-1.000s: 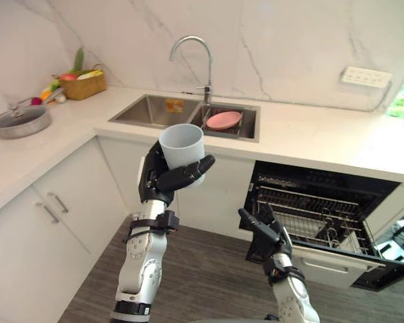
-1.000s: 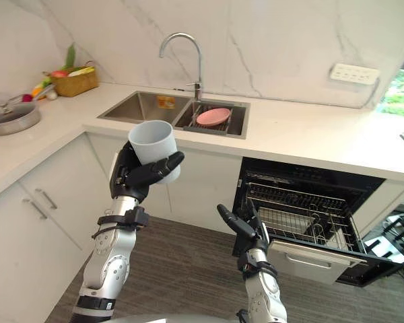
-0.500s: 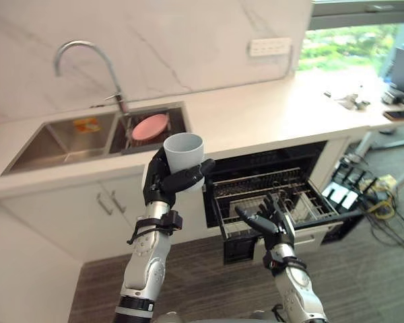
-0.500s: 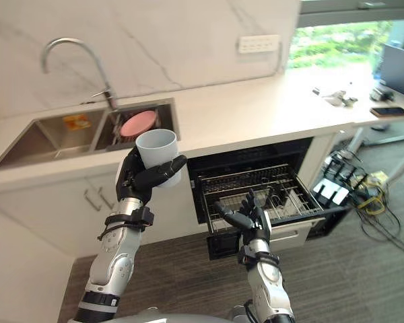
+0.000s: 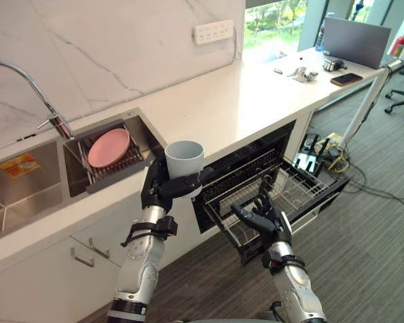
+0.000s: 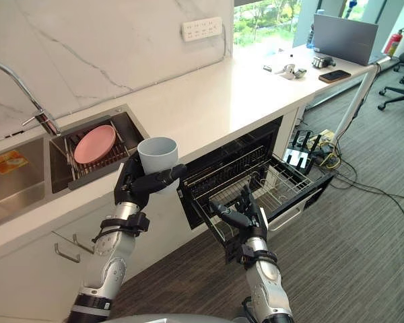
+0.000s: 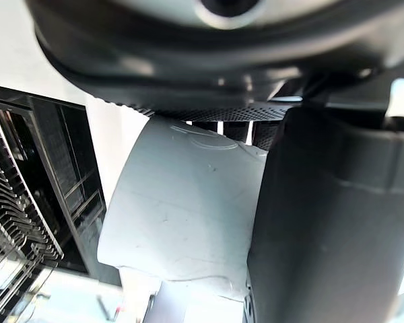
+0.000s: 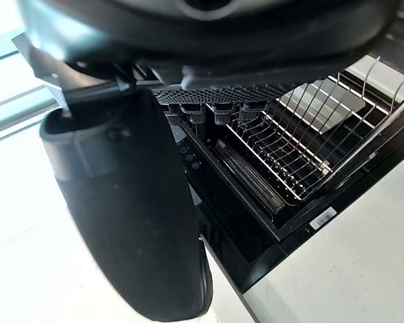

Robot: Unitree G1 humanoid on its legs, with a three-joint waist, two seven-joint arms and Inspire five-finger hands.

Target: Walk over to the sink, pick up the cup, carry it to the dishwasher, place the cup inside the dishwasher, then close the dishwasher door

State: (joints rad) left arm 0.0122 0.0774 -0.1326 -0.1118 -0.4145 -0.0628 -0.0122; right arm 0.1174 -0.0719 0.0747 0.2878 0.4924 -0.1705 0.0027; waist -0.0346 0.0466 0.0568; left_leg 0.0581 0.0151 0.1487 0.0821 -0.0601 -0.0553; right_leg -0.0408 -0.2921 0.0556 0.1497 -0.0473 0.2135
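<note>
Where the white counter (image 5: 215,101) runs along the marble wall (image 5: 121,40), the dishwasher (image 5: 252,156) sits open under its front edge, w/ the wire rack (image 5: 293,192) pulled out in front. Sink (image 5: 23,195) is cut into the counter towards its left end. A pink plate (image 5: 108,147) lies in the sink's right half.

Cup (image 5: 184,156): pale grey, upright, mouth up, held in the air just in front of the counter's front edge, btwn sink and dishwasher, not yet over the rack. Left hand (image 5: 160,190) is wrapped round its lower wall, fingers on one side, thumb across the other. Left wrist view shows the wall close against the palm. Right hand (image 5: 264,217) hangs low by the rack's front edge, fingers spread and loose, nothing in it.

Handling, as a guess: cup looks empty, so prob. light. It looks stiff and shouldn't give under a squeeze. Smooth wall, no handle, so it could slip if the grip loosens. Can't tell plastic vs ceramic, so treat it as breakable. Best hold is round the mid-to-lower wall, as now, rim left free for setting it into the rack.
</note>
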